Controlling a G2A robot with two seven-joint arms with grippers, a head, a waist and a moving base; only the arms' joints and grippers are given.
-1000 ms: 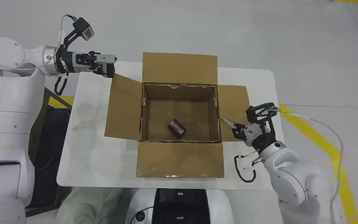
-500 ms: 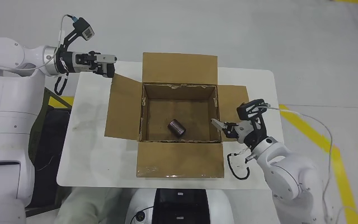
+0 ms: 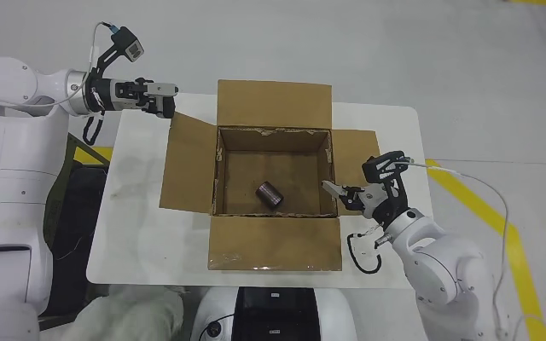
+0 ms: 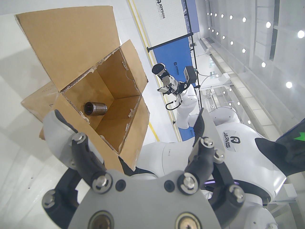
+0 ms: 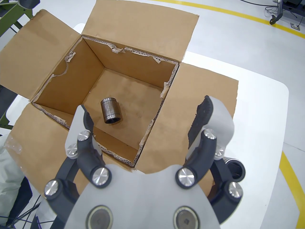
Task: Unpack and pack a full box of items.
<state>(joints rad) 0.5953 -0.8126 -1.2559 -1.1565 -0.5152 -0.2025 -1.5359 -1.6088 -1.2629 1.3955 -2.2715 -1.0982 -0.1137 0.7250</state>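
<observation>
Box [image 3: 187, 175] sits mid-worktop [image 3: 136, 230], all four flaps splayed out. Inside: one metal cylinder [image 3: 270, 193] lying on its side on the box floor, approx centre, clear of the walls. R end effector [image 3: 339, 194] hovers over the box's right rim near the front corner, fingers spread wide, nothing held. L end effector [image 3: 168, 99] hangs at the worktop's far-left corner, just beside the left flap, fingers wide apart too, empty. Second dark cylinder [image 5: 234, 169] on the worktop by the right flap, partly hidden behind R end effector.
</observation>
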